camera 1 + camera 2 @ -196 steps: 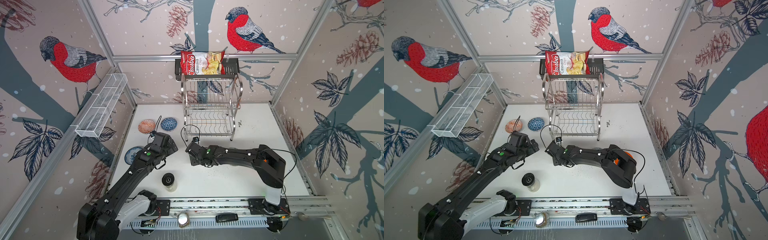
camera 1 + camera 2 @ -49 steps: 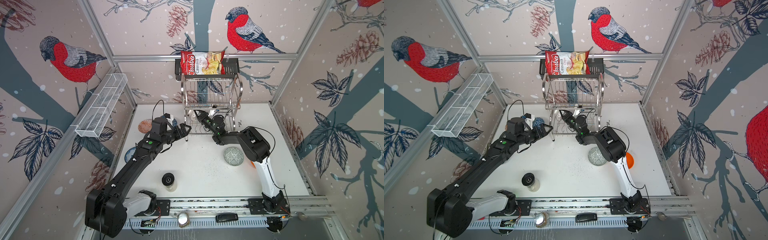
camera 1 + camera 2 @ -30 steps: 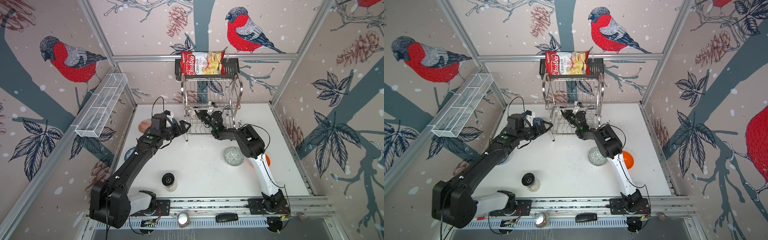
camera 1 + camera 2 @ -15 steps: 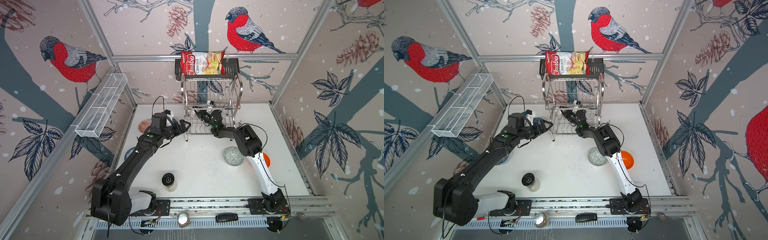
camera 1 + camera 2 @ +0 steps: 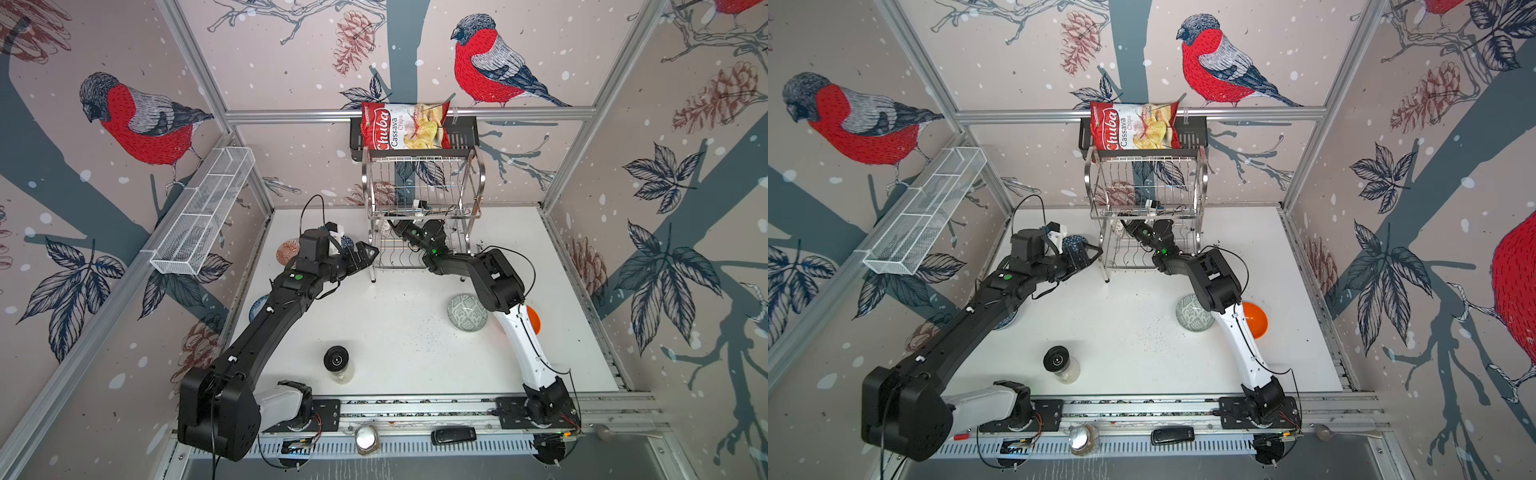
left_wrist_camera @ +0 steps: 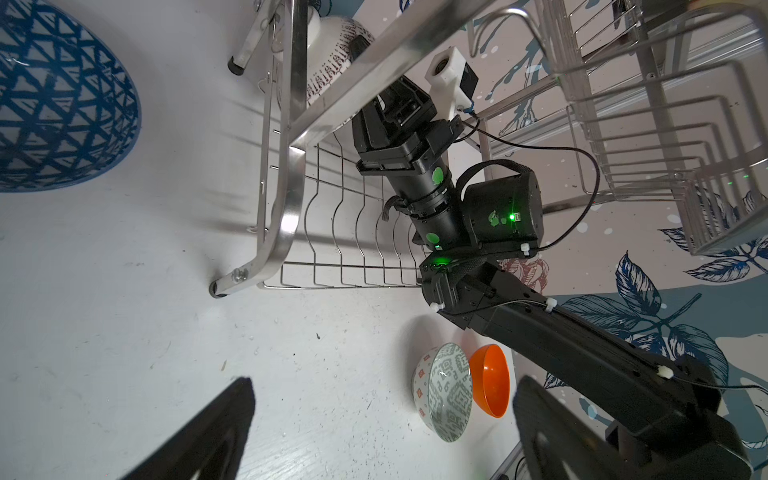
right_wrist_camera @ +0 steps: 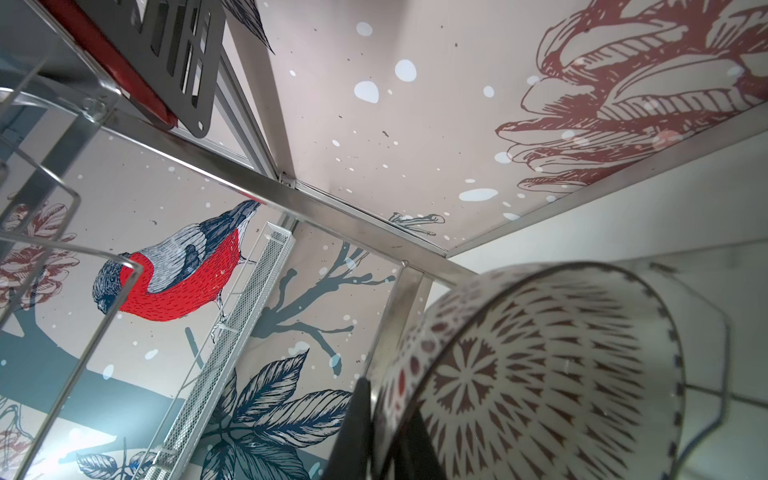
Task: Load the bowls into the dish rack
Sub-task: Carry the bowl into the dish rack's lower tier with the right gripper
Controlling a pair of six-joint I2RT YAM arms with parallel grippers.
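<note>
left wrist view: right gripper clamped on a white dark-patterned bowl inside the dish rack's lower tier by the table's back edge; left gripper spread wide.

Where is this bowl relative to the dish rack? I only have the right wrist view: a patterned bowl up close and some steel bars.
Observer: The right end effector holds the white dark-patterned bowl inside the lower tier of the dish rack, near its back left corner in both top views.
Operator: Is the other end effector in my way?
Observer: No. The left end effector stands open outside the rack, by its front left leg.
Operator: How many bowls are not loaded yet?
Observer: Five. The grey-green patterned bowl and orange bowl sit by the right arm. The blue triangle-patterned bowl, red-orange patterned bowl and blue-white bowl sit by the left arm.
</note>
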